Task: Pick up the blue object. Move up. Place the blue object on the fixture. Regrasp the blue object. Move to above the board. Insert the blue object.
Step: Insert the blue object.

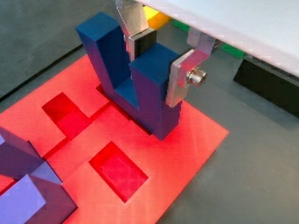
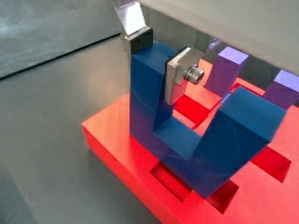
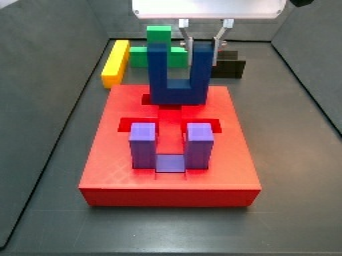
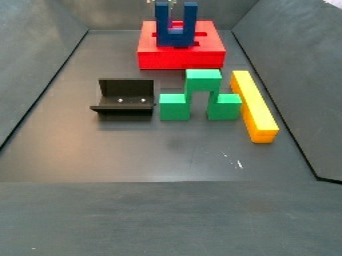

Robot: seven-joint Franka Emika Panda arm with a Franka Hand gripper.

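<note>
The pincer [image 1: 159,54] hangs over the far part of the red board [image 3: 107,170], its two silver fingers [image 1: 184,74] pinching one prong of the blue block [image 1: 138,83]. The fingers close on that prong from either side, one plate on its outer face and the other in the gap between the prongs. The block hangs directly below the pincer, prongs pointing up and closed base down, so its long axis runs vertically, in line with the fingers. In both wrist views the base sits at, or very close to, the board's surface beside the dark red recesses [image 1: 117,166]; whether it has entered a slot cannot be told. In a side view the block [image 3: 177,72] stands upright at the board's far end. Judged from this, the coming move is a straight descent: the slot lies under the block, and sideways alignment matters more than reach.

Nearer than the pincer on the board, a purple block [image 3: 170,146] sits with prongs up. Off the board, on the bench [image 4: 80,130], lie a green block [image 4: 201,95], a yellow bar [image 4: 254,102] and the black fixture [image 4: 123,100], well apart from the pincer.
</note>
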